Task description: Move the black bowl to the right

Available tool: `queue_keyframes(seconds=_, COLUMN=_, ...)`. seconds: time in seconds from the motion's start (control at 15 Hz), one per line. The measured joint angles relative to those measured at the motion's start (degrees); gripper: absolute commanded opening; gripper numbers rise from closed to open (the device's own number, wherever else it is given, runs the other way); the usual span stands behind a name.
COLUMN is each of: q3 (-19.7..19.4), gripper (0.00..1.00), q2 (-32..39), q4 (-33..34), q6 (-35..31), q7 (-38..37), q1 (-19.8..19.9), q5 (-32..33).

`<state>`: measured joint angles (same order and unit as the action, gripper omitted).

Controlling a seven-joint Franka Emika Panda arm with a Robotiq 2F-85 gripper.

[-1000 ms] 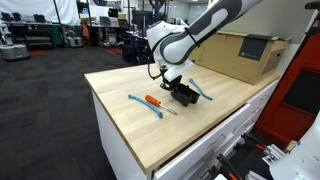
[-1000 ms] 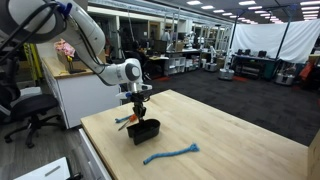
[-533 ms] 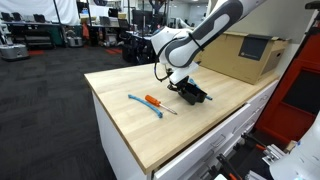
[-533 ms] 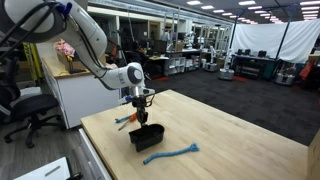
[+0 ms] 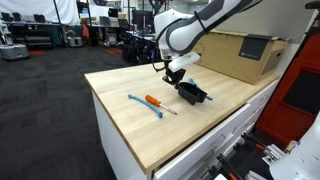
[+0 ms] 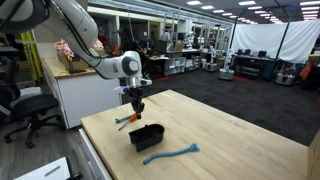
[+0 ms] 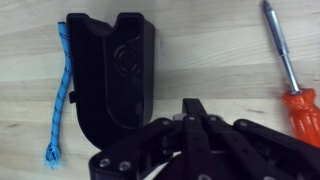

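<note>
The black bowl (image 5: 192, 94) sits on the light wooden table (image 5: 140, 130); it also shows in the other exterior view (image 6: 146, 136) and at the left of the wrist view (image 7: 110, 75). My gripper (image 5: 172, 75) hangs just above the bowl and slightly to its side, clear of it, as both exterior views show (image 6: 138, 108). In the wrist view its fingers (image 7: 195, 108) are pressed together with nothing between them. A thin light-blue rope (image 7: 62, 95) lies right against the bowl's far side.
An orange-handled screwdriver (image 5: 152, 101) and a second light-blue rope (image 5: 140, 103) lie left of the bowl; the screwdriver also shows in the wrist view (image 7: 290, 70). A cardboard box (image 5: 240, 55) stands at the table's back. The table edge is near the bowl (image 6: 100, 150).
The bowl slid a little to the right with my gripper low at it. My gripper has since risen off the bowl, which now stands alone.
</note>
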<state>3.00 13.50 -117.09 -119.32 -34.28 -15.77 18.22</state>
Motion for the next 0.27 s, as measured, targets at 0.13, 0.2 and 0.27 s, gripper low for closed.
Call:
queue_keyframes(seconds=0.13, q3=0.69, gripper=0.0, q2=-2.71, q4=-0.46, q6=0.08, q7=3.56, q1=0.38, q5=-4.26)
queue_keyframes(seconds=0.2, q3=1.04, gripper=0.0, q2=-3.94, q4=-0.72, q6=0.16, q7=5.24, q1=0.63, q5=-6.26)
queue_keyframes(seconds=0.27, q3=1.29, gripper=0.0, q2=-5.06, q4=-0.96, q6=0.27, q7=6.76, q1=0.81, q5=-8.13)
